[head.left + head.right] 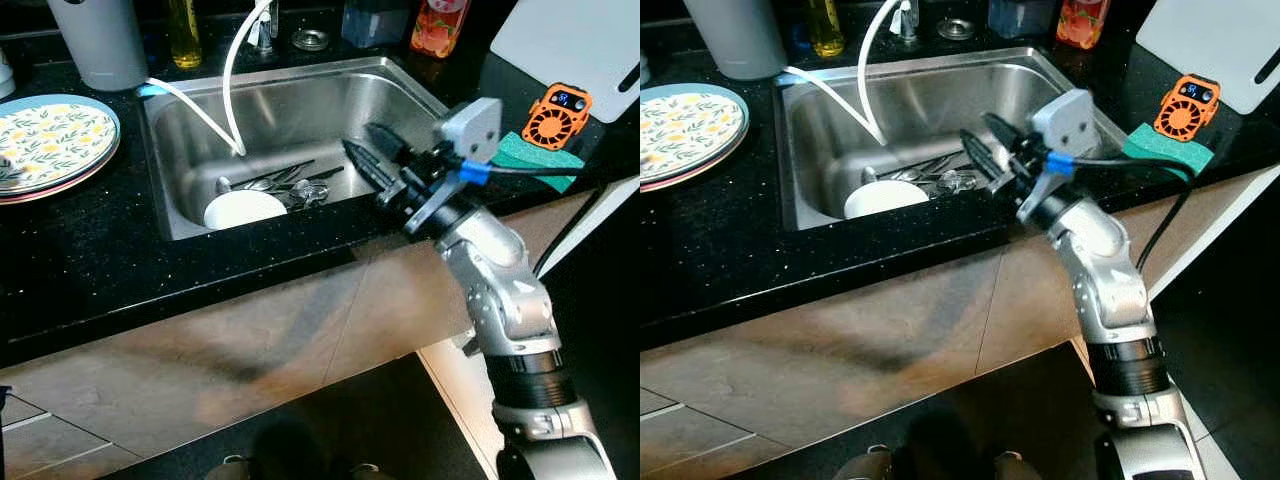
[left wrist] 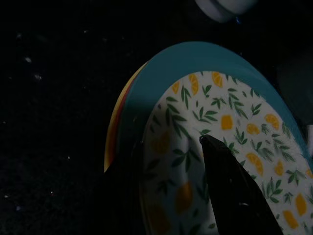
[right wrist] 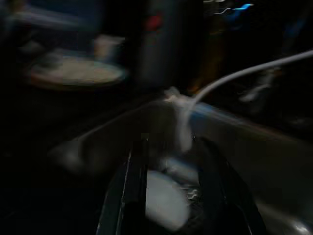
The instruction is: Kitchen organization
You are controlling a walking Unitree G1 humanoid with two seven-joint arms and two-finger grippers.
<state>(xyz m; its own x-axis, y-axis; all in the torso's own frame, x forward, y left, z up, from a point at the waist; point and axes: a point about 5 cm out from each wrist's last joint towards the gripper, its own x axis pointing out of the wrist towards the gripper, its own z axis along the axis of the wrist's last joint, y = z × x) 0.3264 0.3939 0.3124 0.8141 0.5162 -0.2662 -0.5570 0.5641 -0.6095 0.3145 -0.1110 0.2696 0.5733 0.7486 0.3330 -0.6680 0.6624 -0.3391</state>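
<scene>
A steel sink (image 1: 190, 130) is set in a black counter and holds a white bowl (image 1: 243, 210) beside a heap of cutlery (image 1: 288, 184). My right gripper (image 1: 358, 137) hangs open over the sink's right half, its fingers pointing toward the bowl and cutlery with nothing between them. The blurred right wrist view shows the bowl (image 3: 166, 196) beyond the spread fingers (image 3: 137, 186). Stacked plates (image 1: 50, 140), the top one lemon-patterned, lie on the counter at the left. In the dark left wrist view, my left gripper (image 2: 168, 144) is open just above the top plate (image 2: 234, 112).
A white hose (image 1: 235, 80) curves into the sink. At the back stand a grey container (image 1: 100, 40), a yellow bottle (image 1: 185, 30) and a red bottle (image 1: 440, 25). On the right lie an orange fan (image 1: 557, 113), a green sponge (image 1: 530, 155) and a white cutting board (image 1: 570, 40).
</scene>
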